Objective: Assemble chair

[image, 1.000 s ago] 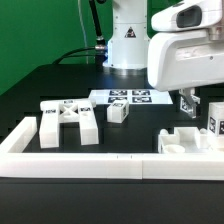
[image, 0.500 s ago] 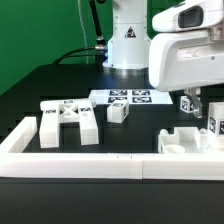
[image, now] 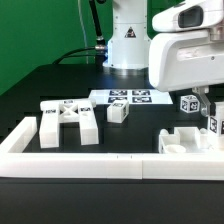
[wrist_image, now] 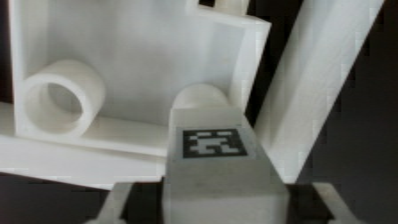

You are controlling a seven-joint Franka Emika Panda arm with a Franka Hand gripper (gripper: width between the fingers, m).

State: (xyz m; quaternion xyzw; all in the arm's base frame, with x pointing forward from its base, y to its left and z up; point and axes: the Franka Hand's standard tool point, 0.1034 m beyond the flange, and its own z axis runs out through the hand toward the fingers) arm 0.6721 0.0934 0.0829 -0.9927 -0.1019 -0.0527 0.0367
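Your fingers (wrist_image: 128,205), wide apart a moment ago, are now clamping the tagged leg (wrist_image: 221,150); you are holding it where it stands.

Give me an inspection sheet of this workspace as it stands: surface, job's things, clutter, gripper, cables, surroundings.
Surface: black table; white border wall along its near edge.
Job's things: cross-braced frame at the exterior view's left; small block beside it; panel with round holes at the right; tagged leg above that panel; another tagged part at the right edge.
Clutter: nothing seen; marker board lies flat.
Gripper: gripper shut on the tagged leg.
Cables: dark cable beside the robot base.
Surroundings: green backdrop.
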